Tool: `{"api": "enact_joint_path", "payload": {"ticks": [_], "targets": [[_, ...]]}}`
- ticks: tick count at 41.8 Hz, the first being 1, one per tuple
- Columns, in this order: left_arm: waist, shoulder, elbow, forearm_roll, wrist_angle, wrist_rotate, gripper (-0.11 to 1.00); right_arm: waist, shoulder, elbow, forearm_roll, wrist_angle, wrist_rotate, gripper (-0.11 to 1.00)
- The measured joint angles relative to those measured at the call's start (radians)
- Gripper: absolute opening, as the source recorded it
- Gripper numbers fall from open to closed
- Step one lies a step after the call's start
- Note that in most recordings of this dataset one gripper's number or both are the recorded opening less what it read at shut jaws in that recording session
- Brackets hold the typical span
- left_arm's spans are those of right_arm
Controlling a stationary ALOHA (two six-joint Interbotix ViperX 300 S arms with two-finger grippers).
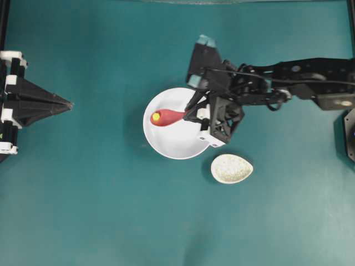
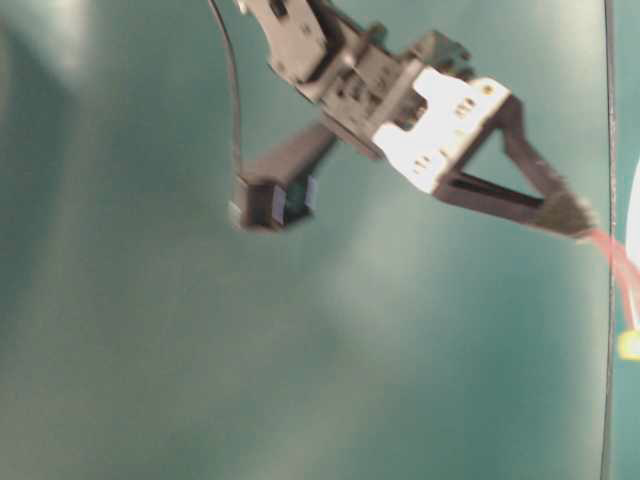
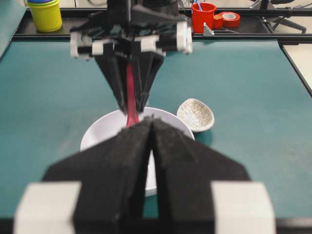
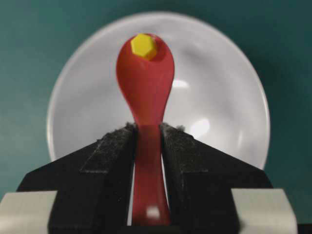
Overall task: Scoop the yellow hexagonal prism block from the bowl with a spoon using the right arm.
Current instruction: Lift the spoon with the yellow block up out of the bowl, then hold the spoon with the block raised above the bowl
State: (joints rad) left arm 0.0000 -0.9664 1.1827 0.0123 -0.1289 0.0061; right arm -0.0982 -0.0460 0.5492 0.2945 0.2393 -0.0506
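My right gripper (image 1: pixel 188 113) is shut on the handle of the pink-red spoon (image 1: pixel 166 117) and holds its scoop over the white bowl (image 1: pixel 172 143). The yellow hexagonal block (image 1: pixel 156 116) lies in the scoop near its tip. The right wrist view shows the block (image 4: pixel 144 46) in the spoon (image 4: pixel 146 83), the handle clamped between the gripper's (image 4: pixel 147 129) pads, and the bowl (image 4: pixel 219 112) below. My left gripper (image 1: pixel 69 104) is shut and empty at the far left. In its wrist view (image 3: pixel 152 122) it points at the bowl (image 3: pixel 105 129).
A speckled off-white oval spoon rest (image 1: pixel 231 168) lies just right of and below the bowl. Beyond the table's far edge in the left wrist view stand a yellow-green cup (image 3: pixel 45 13), a red cup (image 3: pixel 202 14) and a roll of tape (image 3: pixel 229 19).
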Motion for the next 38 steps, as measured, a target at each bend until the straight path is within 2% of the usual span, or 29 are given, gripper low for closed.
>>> {"api": "enact_joint_path", "payload": {"ticks": [7, 15, 38], "targets": [[0.000, 0.000, 0.000, -0.002, 0.000, 0.000, 0.00, 0.037, -0.101, 0.114, -0.005, -0.229, -0.003, 0.22], [0.000, -0.002, 0.000, -0.002, 0.002, -0.002, 0.00, 0.072, -0.207, 0.224, -0.008, -0.425, -0.003, 0.22], [0.000, -0.017, 0.000, -0.002, 0.000, 0.000, 0.00, 0.074, -0.239, 0.250, -0.008, -0.466, 0.002, 0.22]]}}
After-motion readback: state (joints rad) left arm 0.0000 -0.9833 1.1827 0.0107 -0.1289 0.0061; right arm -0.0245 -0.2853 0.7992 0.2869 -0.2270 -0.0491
